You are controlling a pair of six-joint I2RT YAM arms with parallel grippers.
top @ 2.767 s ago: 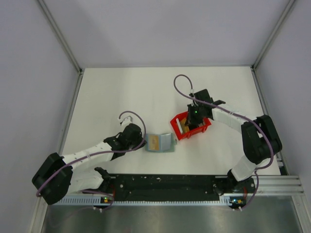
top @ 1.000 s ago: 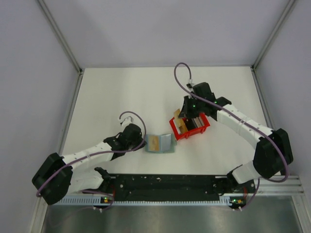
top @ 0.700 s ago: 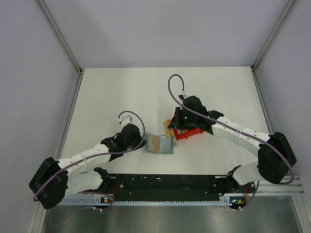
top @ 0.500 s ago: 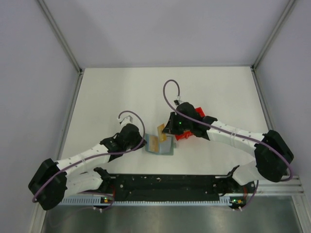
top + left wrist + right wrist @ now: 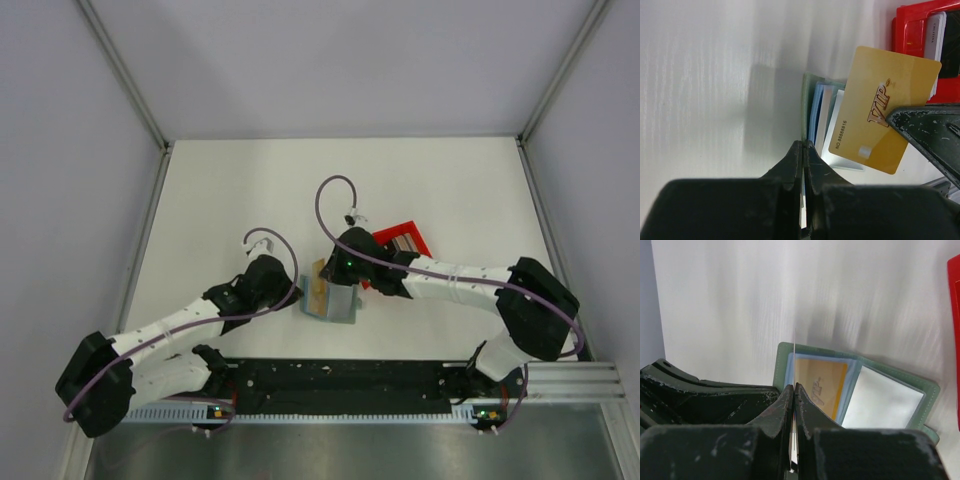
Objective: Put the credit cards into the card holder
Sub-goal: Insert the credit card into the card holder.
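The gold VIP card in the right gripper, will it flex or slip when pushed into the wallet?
Probably stiff: the gold card looks flat though the right gripper grips only one edge. Likely thin and light; the right wrist view shows it edge-on as a line. Its smooth face might pivot in that grip when it meets the card holder.

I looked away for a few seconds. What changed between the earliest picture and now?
The right gripper took a gold card from the red bin and carried it left, over the open card holder. The left gripper stayed shut on the holder's edge; the holder kept its place.
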